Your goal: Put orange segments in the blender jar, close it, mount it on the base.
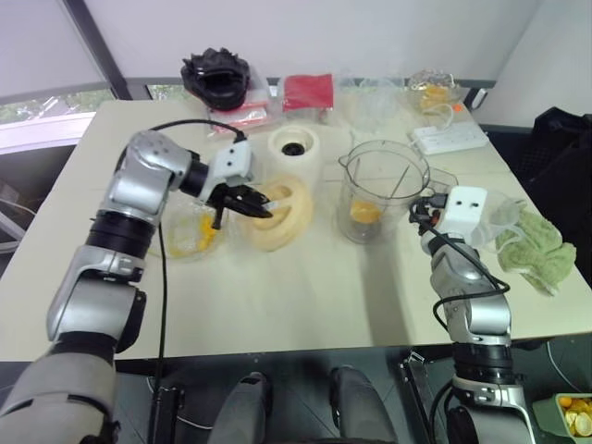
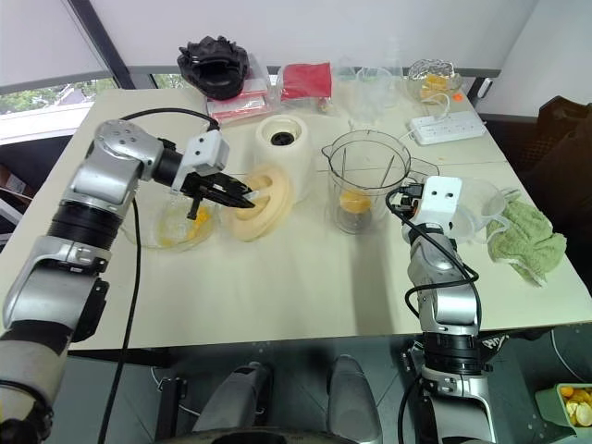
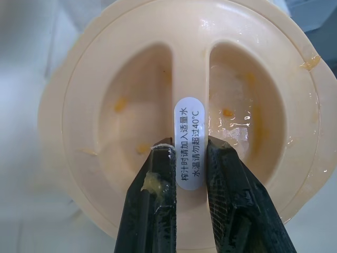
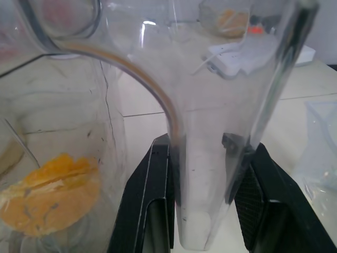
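Observation:
The clear blender jar (image 1: 384, 185) stands upright mid-table with orange segments (image 1: 364, 212) at its bottom, seen close in the right wrist view (image 4: 50, 195). My right gripper (image 4: 210, 142) is level at the jar's right side, its fingers pressed on both sides of the handle (image 4: 210, 158). My left gripper (image 3: 189, 145) is shut on the centre ridge of the pale-yellow lid (image 1: 277, 215), which it holds tilted beside a glass bowl (image 1: 190, 236) of more orange segments. The cream-white base (image 1: 294, 145) sits behind the lid, left of the jar.
A white power strip (image 1: 449, 138) lies behind the jar. A green cloth (image 1: 535, 248) and a clear container (image 1: 504, 217) lie at the right edge. At the back sit a black object (image 1: 217, 79), a red packet (image 1: 307, 91) and clear containers (image 1: 435, 91).

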